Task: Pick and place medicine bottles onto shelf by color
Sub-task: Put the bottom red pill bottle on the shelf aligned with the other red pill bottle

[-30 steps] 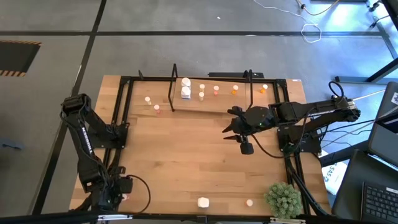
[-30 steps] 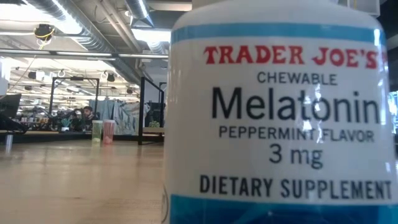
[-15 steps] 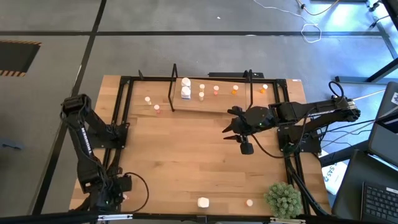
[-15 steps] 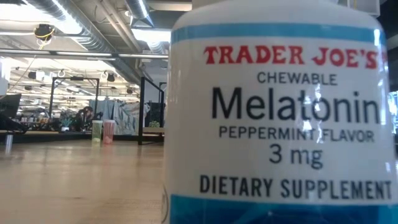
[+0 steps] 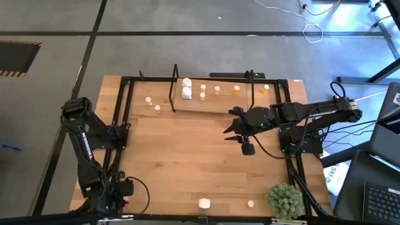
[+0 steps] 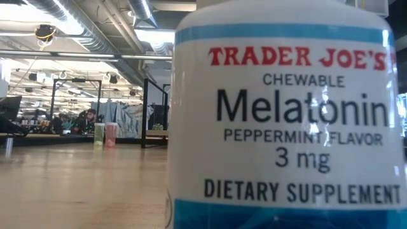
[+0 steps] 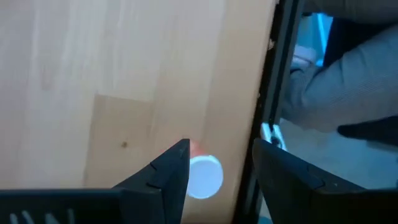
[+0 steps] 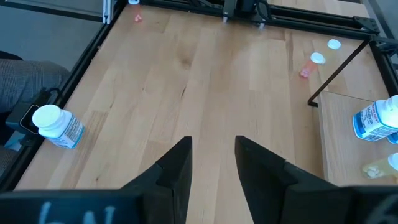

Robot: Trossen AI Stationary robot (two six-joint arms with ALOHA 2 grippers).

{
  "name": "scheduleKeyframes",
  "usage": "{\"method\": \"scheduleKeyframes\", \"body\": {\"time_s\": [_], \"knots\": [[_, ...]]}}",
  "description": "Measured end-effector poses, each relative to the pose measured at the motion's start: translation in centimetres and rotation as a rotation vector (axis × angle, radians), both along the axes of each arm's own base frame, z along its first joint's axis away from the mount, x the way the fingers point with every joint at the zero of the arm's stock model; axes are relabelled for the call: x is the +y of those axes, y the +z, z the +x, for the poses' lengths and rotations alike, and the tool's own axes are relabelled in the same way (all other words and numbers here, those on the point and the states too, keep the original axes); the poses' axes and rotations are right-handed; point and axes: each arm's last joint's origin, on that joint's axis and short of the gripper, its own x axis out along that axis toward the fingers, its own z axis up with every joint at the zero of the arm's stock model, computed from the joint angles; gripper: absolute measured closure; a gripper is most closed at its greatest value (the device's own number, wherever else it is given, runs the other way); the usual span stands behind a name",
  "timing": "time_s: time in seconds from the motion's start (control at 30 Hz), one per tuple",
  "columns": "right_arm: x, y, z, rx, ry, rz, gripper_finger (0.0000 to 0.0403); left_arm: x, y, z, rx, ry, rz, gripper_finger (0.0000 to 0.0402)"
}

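High view: six medicine bottles (image 5: pixel 187 88) on the shelf (image 5: pixel 212 97), three left of it, two near. Left gripper (image 7: pixel 214 168) open above a small bottle (image 7: pixel 203 176); right gripper (image 8: pixel 212 158) open, empty, mid-table.

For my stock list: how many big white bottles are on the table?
3: two bottles at the left end of the shelf, one bottle by the front edge. Others may be hidden.
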Motion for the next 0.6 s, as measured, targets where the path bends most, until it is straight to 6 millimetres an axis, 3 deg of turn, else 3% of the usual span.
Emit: {"method": "scheduleKeyframes", "body": {"time_s": [0.3, 0.6], "knots": [[0.0, 0.0, 0.0, 0.000, 0.000, 0.000, 0.0278, 1.5, -0.6, -0.3, 0.199, -0.012, 0.101, 0.0232], [0.0, 0.0, 0.0, 0.000, 0.000, 0.000, 0.0278, 1.0, -0.3, 0.2, 0.189, 0.015, 0.022, 0.0232]]}}
